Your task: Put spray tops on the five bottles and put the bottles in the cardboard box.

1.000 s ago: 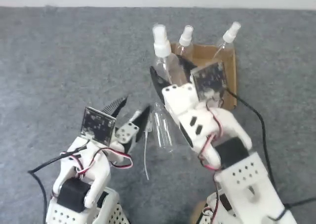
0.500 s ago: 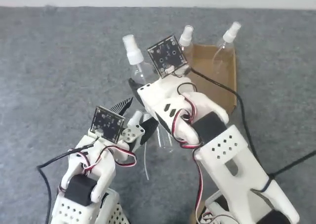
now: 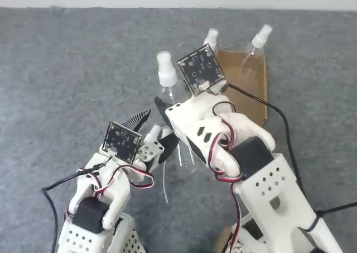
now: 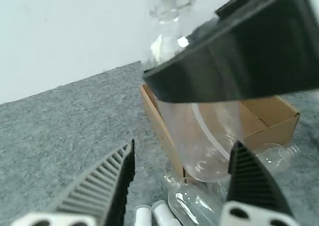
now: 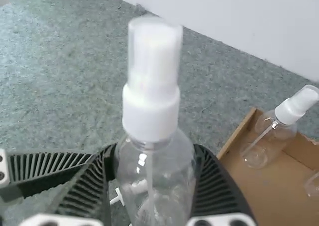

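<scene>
My right gripper (image 3: 174, 100) is shut on a clear bottle (image 3: 170, 91) with a white spray top (image 5: 152, 76), held upright above the carpet just left of the cardboard box (image 3: 254, 91). Its ribbed fingers (image 5: 214, 186) clamp both sides of the bottle (image 5: 152, 181). My left gripper (image 3: 153, 131) stands open just below and in front of it; in the left wrist view the held bottle (image 4: 199, 141) hangs beyond that gripper (image 4: 179, 186). Two capped bottles (image 3: 210, 41) (image 3: 260, 38) stand in the box. An uncapped bottle (image 3: 182, 148) lies on the carpet between the arms.
A loose spray top with its long tube (image 3: 165, 177) lies on the grey carpet (image 3: 67, 74) beside the lying bottle. The box's near wall (image 4: 164, 131) is close behind the held bottle. Open carpet stretches to the left and far side.
The right arm swung the capped bottle left, away from the box, then lowered it toward the left gripper. The left arm edged slightly right and down, fingers still spread.
</scene>
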